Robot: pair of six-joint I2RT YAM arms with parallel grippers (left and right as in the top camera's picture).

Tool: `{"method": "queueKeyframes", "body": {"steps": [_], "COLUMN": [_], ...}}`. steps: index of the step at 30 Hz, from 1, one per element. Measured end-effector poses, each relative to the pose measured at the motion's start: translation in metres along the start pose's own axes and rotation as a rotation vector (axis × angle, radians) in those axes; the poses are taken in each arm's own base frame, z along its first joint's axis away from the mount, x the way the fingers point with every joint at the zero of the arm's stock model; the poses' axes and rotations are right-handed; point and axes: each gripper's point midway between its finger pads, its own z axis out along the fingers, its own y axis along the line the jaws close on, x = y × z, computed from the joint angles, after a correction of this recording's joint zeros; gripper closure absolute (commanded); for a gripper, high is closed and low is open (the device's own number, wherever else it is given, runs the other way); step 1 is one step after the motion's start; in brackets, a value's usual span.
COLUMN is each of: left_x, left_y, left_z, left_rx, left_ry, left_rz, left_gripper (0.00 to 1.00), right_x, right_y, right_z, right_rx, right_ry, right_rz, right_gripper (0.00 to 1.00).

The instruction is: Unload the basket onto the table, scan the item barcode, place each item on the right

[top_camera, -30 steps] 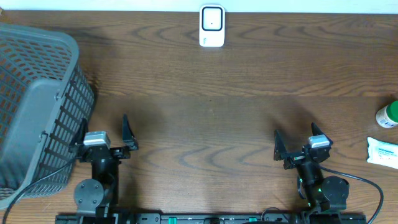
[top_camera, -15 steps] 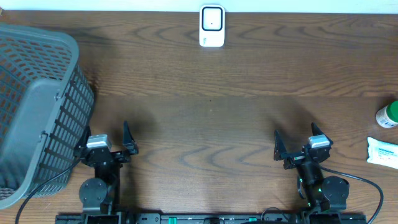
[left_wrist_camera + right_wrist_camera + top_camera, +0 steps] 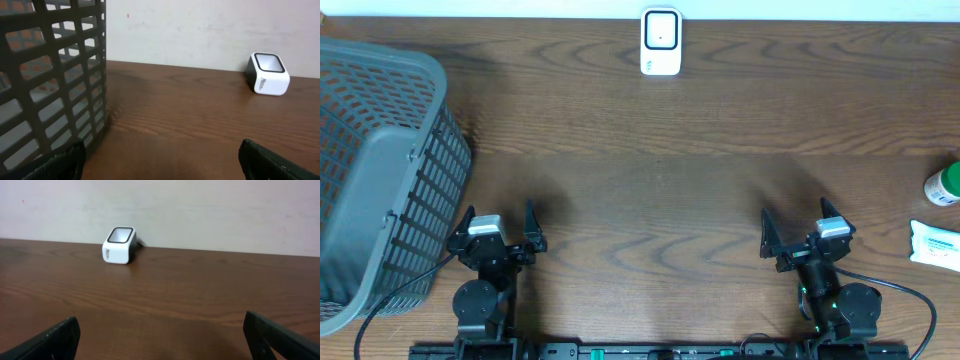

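Running off frame, bottle (image 3: 945, 185), packet (image 3: 935, 243), basket (image 3: 428, 200)

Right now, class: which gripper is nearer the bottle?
Right. The right gripper has the bottle off to its right; the left gripper is much farther away, beside the basket.

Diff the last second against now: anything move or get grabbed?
The left gripper drew back slightly toward the table's near edge, fingers open, holding nothing. The right gripper, scanner, basket, bottle and packet stayed put.
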Motion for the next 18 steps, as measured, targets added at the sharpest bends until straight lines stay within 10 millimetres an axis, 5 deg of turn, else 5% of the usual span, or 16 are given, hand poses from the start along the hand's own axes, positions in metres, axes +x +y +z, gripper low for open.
{"method": "queueKeyframes", "body": {"steps": [18], "left_x": [0.0005], "left_y": [-0.0031], "left_z": [-0.0001], "left_rx": [0.018], "left_ry": [0.004], "left_rz": [-0.029], "left_gripper": [0.02], "right_x": [0.0000], "right_y": [0.0000], "right_z": [0.0000], "right_rx": [0.000], "right_ry": [0.000], "right_rz": [0.000], "right_gripper": [0.01]}}
